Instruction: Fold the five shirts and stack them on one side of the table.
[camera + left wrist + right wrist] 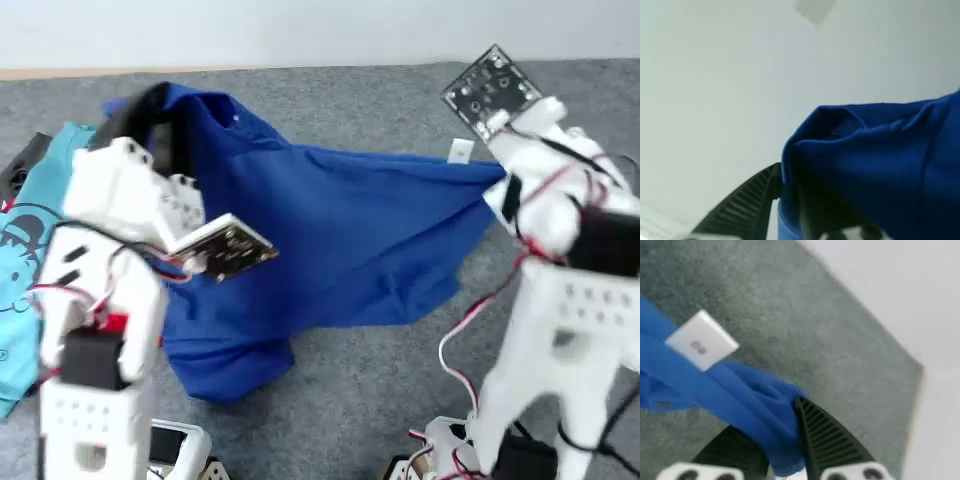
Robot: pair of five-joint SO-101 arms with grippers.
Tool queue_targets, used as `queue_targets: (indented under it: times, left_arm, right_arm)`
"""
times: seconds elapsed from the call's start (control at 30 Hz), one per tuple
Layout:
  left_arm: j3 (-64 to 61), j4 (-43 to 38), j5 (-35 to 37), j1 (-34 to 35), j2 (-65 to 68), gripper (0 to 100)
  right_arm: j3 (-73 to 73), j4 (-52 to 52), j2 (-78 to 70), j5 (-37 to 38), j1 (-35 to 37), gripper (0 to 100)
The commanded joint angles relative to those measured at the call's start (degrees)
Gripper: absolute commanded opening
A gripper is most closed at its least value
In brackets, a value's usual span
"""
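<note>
Between the jaws of the left gripper (787, 182) a bunched corner of the blue shirt (340, 240) is clamped, and between those of the right gripper (775, 435) its far edge is pinched just beyond the white tag (702, 340), so that the cloth is stretched from jaws to jaws over the table (400, 400). For a clean fold, both grips should be held level with even tension, and the slack lower part should be laid flat before either pair is opened.
</note>
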State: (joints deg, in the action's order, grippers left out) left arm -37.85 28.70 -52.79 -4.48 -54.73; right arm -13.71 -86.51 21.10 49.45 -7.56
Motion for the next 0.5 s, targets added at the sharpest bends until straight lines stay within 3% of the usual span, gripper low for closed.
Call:
queue_targets:
  times: [0.0, 0.23, 0.47]
  left_arm:
    - [-9.27, -14.68, -1.05, 0.18, 3.78, 0]
    - [-6.2, -27.43, 2.73, 2.11, 20.13, 0]
    - [13.32, -30.95, 8.18, 3.96, 43.34, 0]
  right_arm:
    - [7.38, 12.0, -1.89, 0.79, 0.48, 1.1]
    - [10.02, 24.84, -7.78, 0.88, 0.48, 1.1]
    - [10.02, 41.89, -12.88, 0.97, 0.48, 1.1]
